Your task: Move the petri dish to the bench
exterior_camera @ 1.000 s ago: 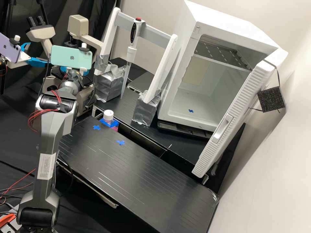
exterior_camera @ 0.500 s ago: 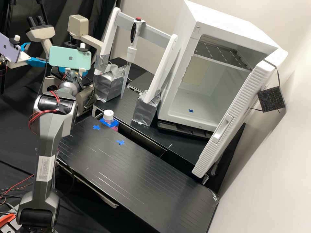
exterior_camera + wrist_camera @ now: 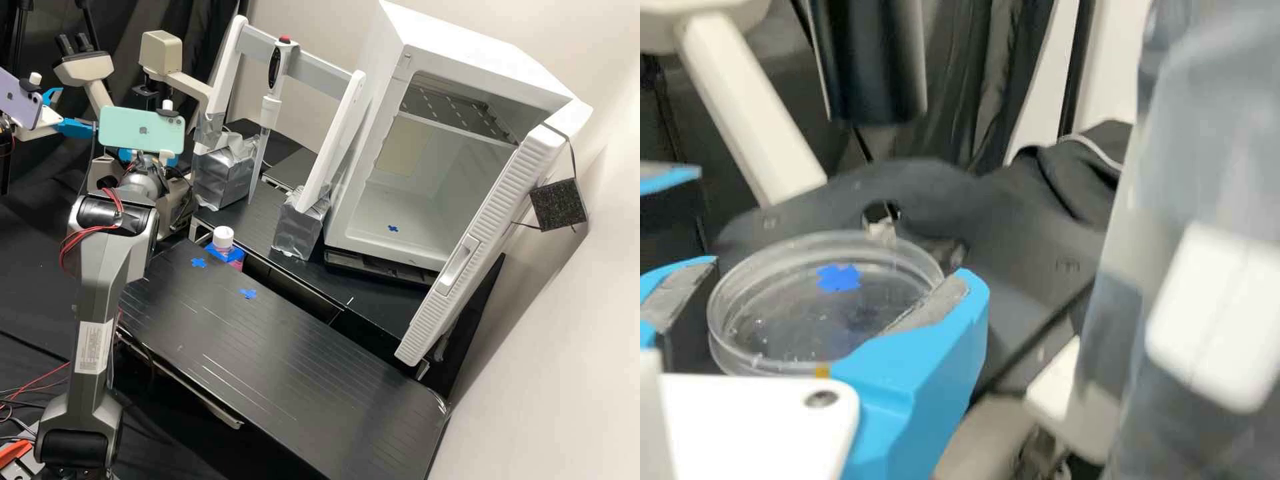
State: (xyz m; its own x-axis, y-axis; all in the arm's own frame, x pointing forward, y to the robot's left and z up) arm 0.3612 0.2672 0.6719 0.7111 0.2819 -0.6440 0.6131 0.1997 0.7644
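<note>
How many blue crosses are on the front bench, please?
2: one cross by the bottle, another cross farther toward the open door. The arm may hide some.

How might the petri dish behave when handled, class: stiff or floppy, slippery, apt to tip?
The petri dish is probably stiff rather than floppy, as its thin, clear wall keeps an even round shape. Its smooth, shiny side may be slippery. Broad and shallow, it seems unlikely to tip while flat, but could roll on edge.
</note>
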